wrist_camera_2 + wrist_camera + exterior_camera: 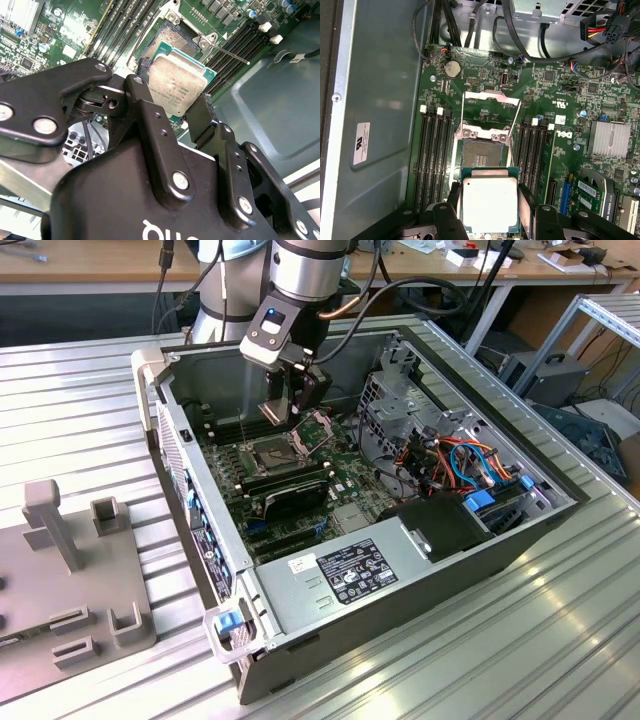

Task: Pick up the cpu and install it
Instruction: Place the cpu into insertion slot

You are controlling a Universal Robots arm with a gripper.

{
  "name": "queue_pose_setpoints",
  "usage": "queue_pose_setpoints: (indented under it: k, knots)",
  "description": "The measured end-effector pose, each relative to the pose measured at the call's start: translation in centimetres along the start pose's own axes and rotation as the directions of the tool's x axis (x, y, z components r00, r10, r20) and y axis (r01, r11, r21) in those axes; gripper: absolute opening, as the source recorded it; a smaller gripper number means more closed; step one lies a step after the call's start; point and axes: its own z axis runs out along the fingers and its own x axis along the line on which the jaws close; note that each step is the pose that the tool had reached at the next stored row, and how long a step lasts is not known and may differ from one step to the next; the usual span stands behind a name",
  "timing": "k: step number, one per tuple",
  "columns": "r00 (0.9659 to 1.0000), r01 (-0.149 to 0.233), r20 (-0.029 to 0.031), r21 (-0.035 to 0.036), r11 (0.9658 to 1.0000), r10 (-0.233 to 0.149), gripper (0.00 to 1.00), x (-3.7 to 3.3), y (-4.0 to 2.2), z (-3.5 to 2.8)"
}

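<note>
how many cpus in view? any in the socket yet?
1. The cpu is clamped in the gripper, above the open socket, whose visible contacts are bare. Parts of the board are hidden behind the gripper.

Setting: robotics lab or workshop | Evidence: opened computer case (pixel 190 490) laid on ribbed aluminium table (pixel 80 410) | wooden workbench (pixel 100 260) with cables seen behind | grey fixture block (pixel 70 580) set beside case
</note>
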Motion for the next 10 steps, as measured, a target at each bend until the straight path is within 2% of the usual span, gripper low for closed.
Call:
queue_pose_setpoints:
  k: [6, 9, 10]
  knots:
    - [1.0, -0.003, 0.0004, 0.0001, 1.0, 0.003, 0.55, 0.0, 0.0, 0.13]
    - [0.9988, -0.049, 0.0011, 0.0005, 0.9988, 0.049, 0.55, 0.0, -0.01, 0.41]
    - [0.9971, -0.076, 0.0014, 0.0008, 0.9971, 0.076, 0.55, 0.0, -0.01, 0.58]
